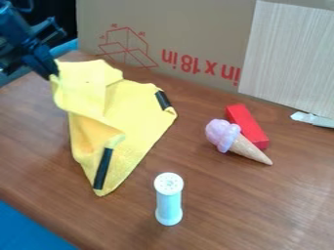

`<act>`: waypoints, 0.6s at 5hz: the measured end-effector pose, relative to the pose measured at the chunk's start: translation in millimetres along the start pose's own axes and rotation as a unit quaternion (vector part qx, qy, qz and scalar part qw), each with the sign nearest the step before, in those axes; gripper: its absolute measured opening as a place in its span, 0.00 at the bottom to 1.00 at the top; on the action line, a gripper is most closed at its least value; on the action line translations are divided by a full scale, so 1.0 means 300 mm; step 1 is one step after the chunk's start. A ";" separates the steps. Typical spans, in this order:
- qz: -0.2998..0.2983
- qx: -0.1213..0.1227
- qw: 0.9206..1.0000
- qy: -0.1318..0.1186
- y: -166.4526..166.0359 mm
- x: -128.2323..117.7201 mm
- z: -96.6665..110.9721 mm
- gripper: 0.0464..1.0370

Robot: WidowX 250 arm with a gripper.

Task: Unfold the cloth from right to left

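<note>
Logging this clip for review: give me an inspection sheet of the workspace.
Surface: brown wood-grain table.
Job's things: yellow cloth, partly folded and rumpled, with black strips.
Clutter: pale cylinder in front; toy cone beside red block; small white item far right.
Hand: at the cloth's upper-left edge; grip unclear.
Cables: nothing seen for certain.
Surroundings: cardboard behind, pale panel at right, blue surface at lower left.

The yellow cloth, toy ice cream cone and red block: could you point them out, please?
Yellow cloth [128, 116]: camera view, near its middle.
Toy ice cream cone [223, 133]: camera view, its scoop.
Red block [246, 123]: camera view, top face.
</note>
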State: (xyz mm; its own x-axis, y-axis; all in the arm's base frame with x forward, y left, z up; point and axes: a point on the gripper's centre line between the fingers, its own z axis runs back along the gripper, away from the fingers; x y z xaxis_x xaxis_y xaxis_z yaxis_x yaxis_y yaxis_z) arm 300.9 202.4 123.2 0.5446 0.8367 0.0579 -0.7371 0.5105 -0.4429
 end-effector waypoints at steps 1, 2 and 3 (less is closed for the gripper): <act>0.006 0.034 0.999 -0.022 0.095 0.029 0.016 0.01; 0.013 0.060 0.997 -0.039 0.186 0.055 0.049 0.01; 0.025 0.063 0.997 -0.036 0.260 0.058 0.089 0.01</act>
State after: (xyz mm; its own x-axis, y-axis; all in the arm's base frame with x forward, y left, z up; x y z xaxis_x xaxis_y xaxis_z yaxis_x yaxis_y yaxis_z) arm 242.1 262.0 113.5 0.4791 0.8715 0.1049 -0.8098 0.4849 -0.3303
